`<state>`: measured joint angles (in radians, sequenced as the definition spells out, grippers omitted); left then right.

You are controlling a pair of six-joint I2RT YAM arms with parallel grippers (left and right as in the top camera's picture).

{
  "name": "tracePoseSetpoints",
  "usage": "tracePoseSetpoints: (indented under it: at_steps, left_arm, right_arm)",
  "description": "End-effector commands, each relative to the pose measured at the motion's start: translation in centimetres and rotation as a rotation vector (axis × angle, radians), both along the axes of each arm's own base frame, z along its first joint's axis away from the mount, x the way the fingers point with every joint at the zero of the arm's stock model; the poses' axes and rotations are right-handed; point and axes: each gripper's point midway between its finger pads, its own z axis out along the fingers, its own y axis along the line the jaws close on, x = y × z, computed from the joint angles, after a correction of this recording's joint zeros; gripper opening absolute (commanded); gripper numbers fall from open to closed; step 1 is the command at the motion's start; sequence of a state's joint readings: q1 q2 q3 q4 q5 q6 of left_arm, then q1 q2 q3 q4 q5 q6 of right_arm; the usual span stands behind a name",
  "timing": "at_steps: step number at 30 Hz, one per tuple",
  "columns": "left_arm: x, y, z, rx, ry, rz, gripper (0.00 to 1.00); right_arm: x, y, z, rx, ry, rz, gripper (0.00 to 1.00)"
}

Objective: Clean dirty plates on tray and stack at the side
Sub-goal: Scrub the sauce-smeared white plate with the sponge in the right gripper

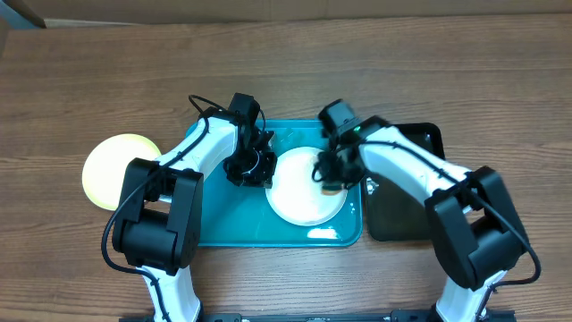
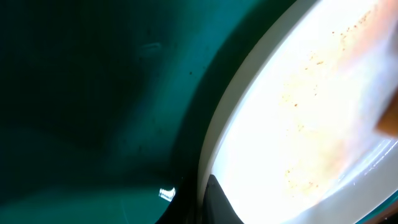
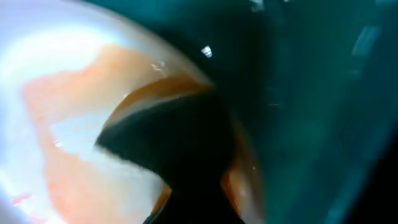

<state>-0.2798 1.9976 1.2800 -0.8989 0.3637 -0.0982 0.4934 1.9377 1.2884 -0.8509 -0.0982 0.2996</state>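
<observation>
The left claw [image 1: 255, 168] sits low on the blue tray [image 1: 228, 219], right at the left edge of the white plate [image 1: 299, 197]. Its own camera is so close that it shows only the plate's rim, the blue of the tray, and a dark bit at the bottom, so I cannot tell if this claw, which is shut, is pinching the rim. The right claw [image 1: 329, 172] is down over the right side of the same plate. Its camera shows a dark shape [image 3: 174, 143] lying on the plate, with an orange-brown edge, but the picture is blurry. I cannot tell what the shape is, but this claw is pressed together. The white plate lies flat in the right half of the tray, between the two claws. It has orange sauce [image 3: 68, 180] smeared on it, and small orange specks too. A yellow plate [image 1: 112, 165] lies on the wooden table [image 1: 286, 63], off the tray, just beside its left end. A black tray [image 1: 398, 210] sits on the table, touching the right side of the blue tray.
</observation>
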Motion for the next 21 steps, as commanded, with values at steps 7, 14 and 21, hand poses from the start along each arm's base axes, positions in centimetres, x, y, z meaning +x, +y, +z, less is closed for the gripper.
tracePoseSetpoints:
  at_steps: [7,14,21]
  left_arm:
    - [-0.2,0.4,-0.8,0.034,0.010,-0.010,0.04]
    - [-0.1,0.3,-0.8,0.028,0.014,0.008,0.04]
    - [-0.2,0.3,-0.8,0.029,0.016,0.008,0.04]
  right_arm:
    - [-4.0,0.4,0.1,0.048,0.176,0.069,0.04]
    - [-3.4,6.8,0.7,0.170,0.039,0.208,0.04]
    - [-3.7,7.9,0.5,0.130,0.011,0.147,0.04]
